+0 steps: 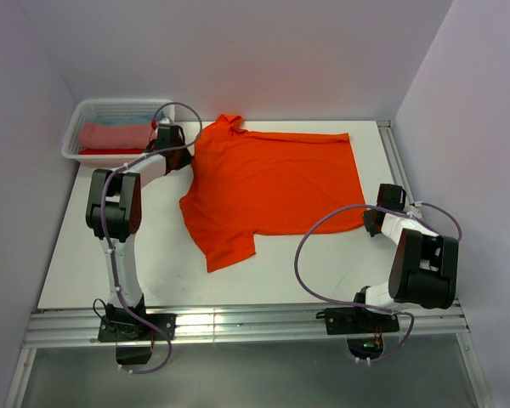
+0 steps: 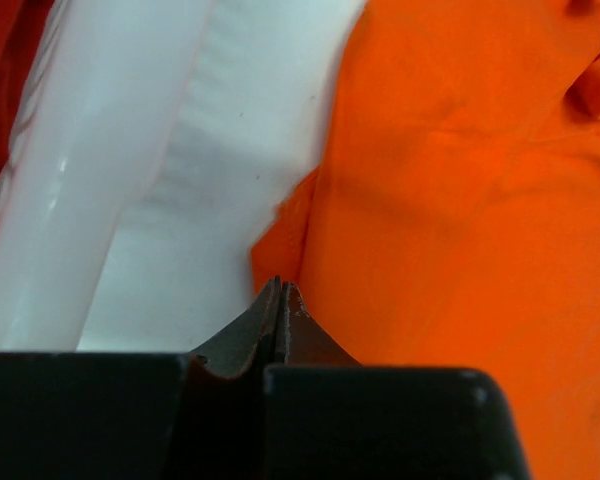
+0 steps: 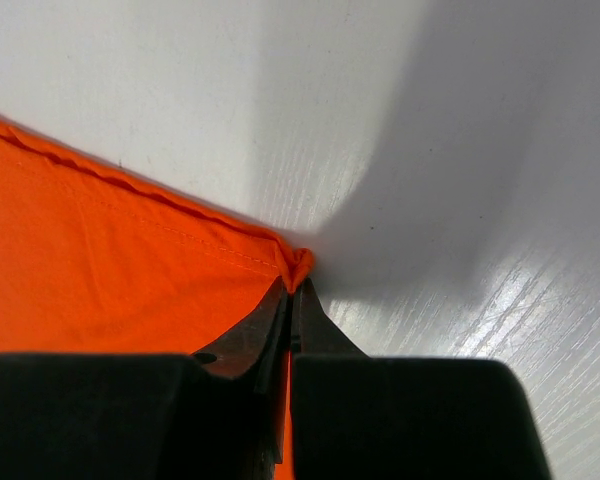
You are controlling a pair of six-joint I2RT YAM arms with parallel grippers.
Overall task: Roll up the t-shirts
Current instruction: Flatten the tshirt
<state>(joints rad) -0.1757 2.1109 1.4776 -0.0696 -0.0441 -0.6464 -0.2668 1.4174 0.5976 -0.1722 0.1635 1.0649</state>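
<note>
A bright orange t-shirt (image 1: 272,183) lies spread flat on the white table, collar to the far left and one sleeve pointing toward the near edge. My left gripper (image 1: 173,140) (image 2: 281,285) is shut at the shirt's far-left shoulder edge, and a fold of orange cloth (image 2: 280,235) runs right into its tips. My right gripper (image 1: 371,223) (image 3: 298,285) is shut on the shirt's near-right hem corner (image 3: 298,262), which bunches at its tips. A salmon-pink roll (image 1: 112,134) and red cloth (image 1: 102,151) lie in the basket.
A white lattice basket (image 1: 89,109) stands at the far-left corner, just left of my left gripper; its smooth rim (image 2: 90,190) fills the left of the left wrist view. Walls close in on three sides. A metal rail (image 1: 238,327) runs along the near edge.
</note>
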